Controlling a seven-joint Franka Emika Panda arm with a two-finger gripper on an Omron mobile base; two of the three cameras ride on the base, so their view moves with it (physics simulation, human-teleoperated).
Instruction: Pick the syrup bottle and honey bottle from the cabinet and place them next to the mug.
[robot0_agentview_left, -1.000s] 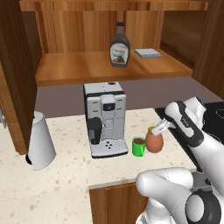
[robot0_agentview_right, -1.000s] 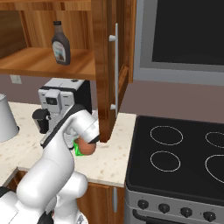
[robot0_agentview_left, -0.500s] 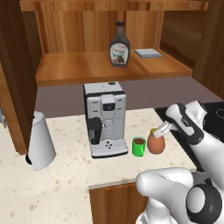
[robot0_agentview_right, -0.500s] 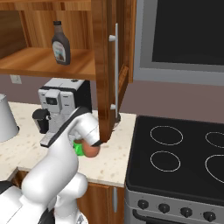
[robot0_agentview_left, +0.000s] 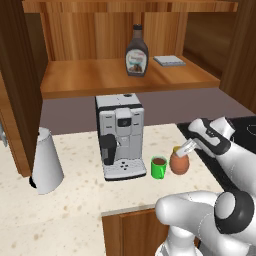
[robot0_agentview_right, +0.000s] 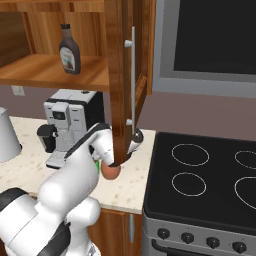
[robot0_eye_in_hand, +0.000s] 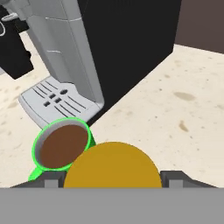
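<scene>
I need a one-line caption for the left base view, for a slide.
The hand hovers at the honey bottle beside the mug; the syrup bottle waits in the cabinet.

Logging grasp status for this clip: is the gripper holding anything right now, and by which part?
The gripper straddles the honey bottle at its yellow lid, beside the mug. Whether the fingers actually clamp it cannot be told.

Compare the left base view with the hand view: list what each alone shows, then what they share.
Left base view alone: the syrup bottle standing on the cabinet shelf, a flat grey pad beside it, and the white kettle on the counter. Hand view alone: the honey bottle lid seen from above, between the gripper fingers. Both: the mug of brown liquid beside the honey bottle, the coffee machine, and the speckled counter.
</scene>
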